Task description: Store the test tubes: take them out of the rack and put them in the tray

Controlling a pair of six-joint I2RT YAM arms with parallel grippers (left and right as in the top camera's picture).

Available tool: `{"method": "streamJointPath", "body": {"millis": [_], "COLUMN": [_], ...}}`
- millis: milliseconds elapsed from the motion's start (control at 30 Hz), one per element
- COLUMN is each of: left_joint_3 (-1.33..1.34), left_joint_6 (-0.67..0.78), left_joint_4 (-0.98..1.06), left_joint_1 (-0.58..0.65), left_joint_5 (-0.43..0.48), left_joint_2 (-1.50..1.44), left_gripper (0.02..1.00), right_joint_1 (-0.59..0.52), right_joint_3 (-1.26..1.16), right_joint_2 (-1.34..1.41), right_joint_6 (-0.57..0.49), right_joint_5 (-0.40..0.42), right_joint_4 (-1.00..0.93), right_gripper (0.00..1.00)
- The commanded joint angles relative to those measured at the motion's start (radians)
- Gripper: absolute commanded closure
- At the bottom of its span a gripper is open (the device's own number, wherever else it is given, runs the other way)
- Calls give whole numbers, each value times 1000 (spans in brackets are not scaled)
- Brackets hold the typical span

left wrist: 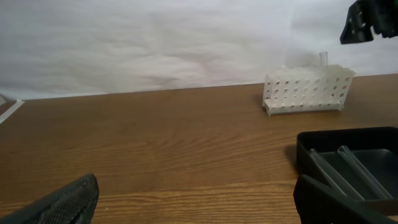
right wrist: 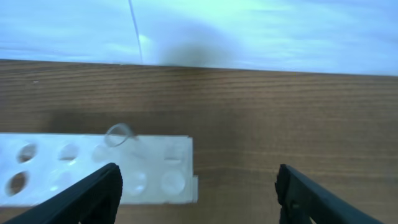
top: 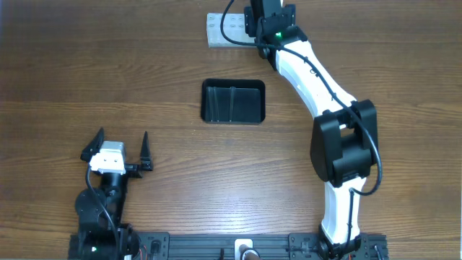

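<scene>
The left gripper [top: 121,141] is raised above the wooden table [top: 72,72] close to its own base, its fingers spreading wide and gripping nothing. Toward the middle, the black tray [top: 204,101] is lying flat, and two clear test tubes [left wrist: 329,174] are lying side by side inside it. Past the tray, the white rack [top: 224,32] is standing at the table's far edge, with one test tube [left wrist: 323,59] standing upright in it near its right end. The right gripper [right wrist: 199,171] is hovering over that end of the rack, jaws gaping wide, touching nothing
</scene>
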Motion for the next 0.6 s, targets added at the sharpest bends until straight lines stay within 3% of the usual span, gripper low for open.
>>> {"method": "streamJointPath", "body": {"millis": [33,600], "left_joint_3": [-6,-6], "left_joint_6": [-11,-11], "left_joint_4": [-1,-1], "left_joint_1": [-4,-4], "left_joint_5": [10,10], "left_joint_2": [-8,-8], "left_gripper": [18,20], "right_joint_1": [5,41], "right_joint_3": [7,14], "right_joint_2": [37,67], "right_joint_6": [-59,-58], "right_joint_5": [-38,-71], "right_joint_4": [53,142], "right_gripper": [205,213]}}
